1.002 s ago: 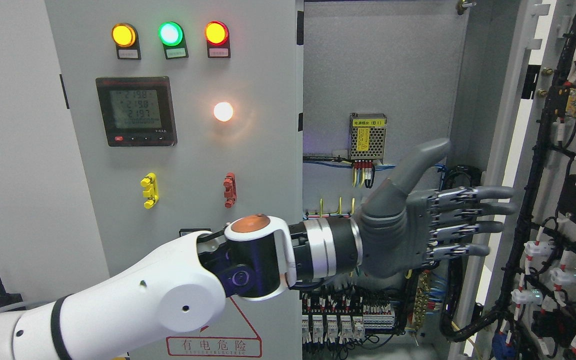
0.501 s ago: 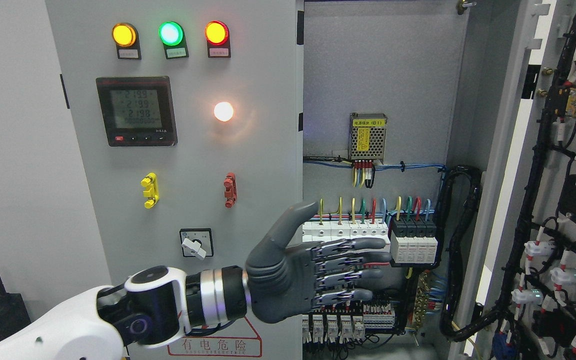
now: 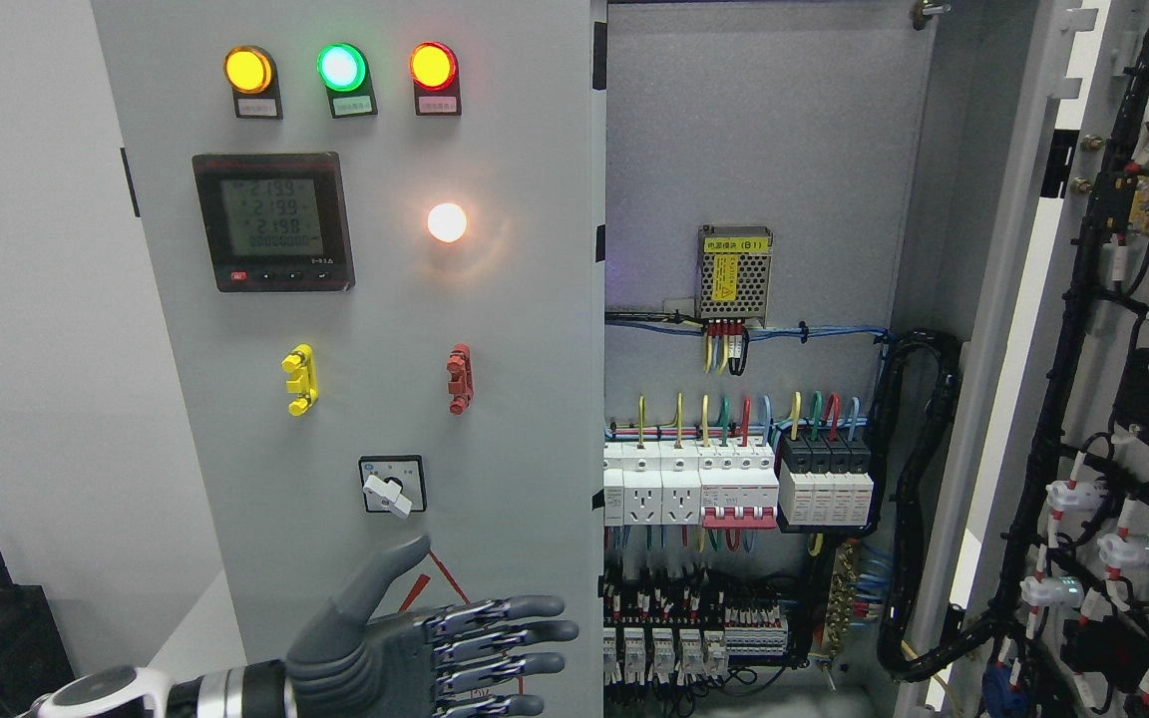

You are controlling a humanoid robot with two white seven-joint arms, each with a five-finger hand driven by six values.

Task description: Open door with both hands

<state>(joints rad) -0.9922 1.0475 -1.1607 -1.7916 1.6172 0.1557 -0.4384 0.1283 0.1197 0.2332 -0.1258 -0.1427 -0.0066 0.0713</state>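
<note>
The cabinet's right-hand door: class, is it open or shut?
Open. The right-hand door is swung wide, its wired inner face showing, and the breakers inside the cabinet are exposed.

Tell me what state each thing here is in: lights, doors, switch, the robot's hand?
Amber light, lit.
Green light, lit.
Red light, lit.
White light, lit.
Meter screen, on, showing numbers.
Knob switch, handle pointing lower right.
Left door, closed.
Right door, swung open, wiring exposed.
Left hand, open, holding nothing.
</note>
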